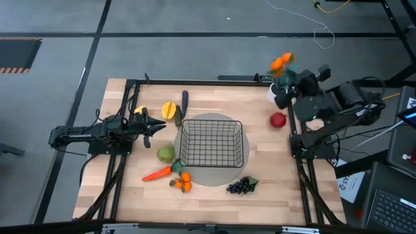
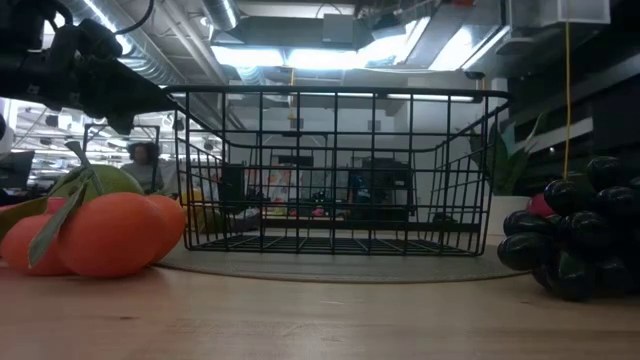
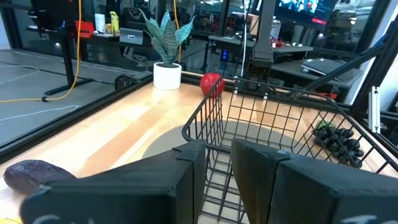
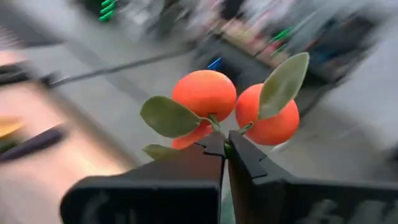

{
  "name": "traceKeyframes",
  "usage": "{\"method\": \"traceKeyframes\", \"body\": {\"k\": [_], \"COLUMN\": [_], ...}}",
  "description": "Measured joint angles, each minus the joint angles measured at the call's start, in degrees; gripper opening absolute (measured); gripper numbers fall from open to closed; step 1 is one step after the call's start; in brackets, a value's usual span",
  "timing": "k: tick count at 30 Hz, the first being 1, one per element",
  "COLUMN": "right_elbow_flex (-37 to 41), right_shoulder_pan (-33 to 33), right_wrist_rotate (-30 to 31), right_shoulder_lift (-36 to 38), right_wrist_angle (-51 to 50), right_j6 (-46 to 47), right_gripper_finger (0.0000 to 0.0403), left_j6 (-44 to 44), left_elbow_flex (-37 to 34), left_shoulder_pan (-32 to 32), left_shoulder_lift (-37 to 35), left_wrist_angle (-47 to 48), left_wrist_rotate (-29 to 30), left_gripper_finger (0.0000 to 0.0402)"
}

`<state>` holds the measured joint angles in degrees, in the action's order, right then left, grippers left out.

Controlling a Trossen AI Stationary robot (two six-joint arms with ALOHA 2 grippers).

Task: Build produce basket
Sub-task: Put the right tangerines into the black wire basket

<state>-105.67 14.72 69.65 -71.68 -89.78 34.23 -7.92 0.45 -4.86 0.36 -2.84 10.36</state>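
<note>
Although the basket point(image 1: 211, 143) sits ready on its grey mat point(image 1: 195, 175) in the middle of the tabletop point(image 1: 273, 175), I see nothing inside it yet, so by my reckoning the build has barely begun. My right hand point(image 4: 225, 148) is clenched on the stem of a leafy cluster of three oranges point(image 4: 233, 109), held up in the air off the far right corner, well apart from the basket; in the high view they show as an orange blur point(image 1: 281, 62) above the potted plant point(image 3: 165, 46). My left hand point(image 3: 219, 155) hangs just beside the basket's left wall with its fingers slightly apart, grasping nothing.

Everything else lies loose around the basket: the eggplant point(image 1: 184, 101) and yellow pieces point(image 1: 168, 110) beyond its far-left corner, the green pear point(image 1: 166, 153) and carrot point(image 1: 156, 174) to its left, a second orange cluster point(image 1: 182, 181) near its front-left corner, grapes point(image 1: 240, 186) at the front right, and the red apple point(image 1: 278, 119) to the right.

I judge the oranges are the first load, with nine pieces left after them.
</note>
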Motion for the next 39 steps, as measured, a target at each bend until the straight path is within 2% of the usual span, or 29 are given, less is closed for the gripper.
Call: {"method": "traceKeyframes", "body": {"k": [3,6,12,15,18,20,25,27,32,36,39], "right_elbow_flex": [-0.03,1.02,1.72,1.7,1.68,1.67,3.61,7.84,21.07,32.39,40.73], "right_shoulder_pan": [-1.55,-2.58,-6.07,-8.23,-10.36,-11.86,-14.59,-15.1,-17.83,-20.2,-21.37], "right_wrist_rotate": [-10.87,-19.92,-43.94,-53.7,-56.66,-58.26,-66.94,-66.76,-61.21,-61.34,-63.93], "right_shoulder_lift": [1.21,2.15,2.35,2.43,2.45,2.49,2.6,3.26,7.02,12.46,18.07], "right_wrist_angle": [3.29,11.22,42.0,57.56,67.65,70.05,62.66,62.76,67.31,73.88,78.11], "right_j6": [-1.68,-9.47,-37.65,-47.31,-52.17,-52.97,-50.12,-49.56,-47.77,-44.95,-42.13], "right_gripper_finger": [0.0,0.0,0.0,0.0,0.0,0.0,0.0,0.0,0.0,0.0,0.0], "left_j6": [0.0,0.0,0.0,0.0,0.0,0.0,0.85,0.85,0.87,1.02,1.01], "left_elbow_flex": [0.0,0.0,0.0,0.0,0.0,0.0,0.0,0.0,0.0,0.0,0.0], "left_shoulder_pan": [0.0,0.0,0.0,0.0,0.0,0.0,0.0,0.0,0.0,0.0,0.0], "left_shoulder_lift": [0.0,0.0,0.0,0.0,0.0,0.0,0.0,0.0,0.0,0.0,0.0], "left_wrist_angle": [-0.15,-0.21,-0.34,-0.41,-0.43,-0.43,-0.43,-0.43,-0.43,-0.43,-0.43], "left_wrist_rotate": [-0.03,-0.05,2.6,3.62,3.71,3.73,3.77,3.79,3.86,3.87,3.86], "left_gripper_finger": [0.0069,0.0069,0.0069,0.0069,0.0069,0.0069,0.0069,0.0069,0.0069,0.0069,0.0069]}}
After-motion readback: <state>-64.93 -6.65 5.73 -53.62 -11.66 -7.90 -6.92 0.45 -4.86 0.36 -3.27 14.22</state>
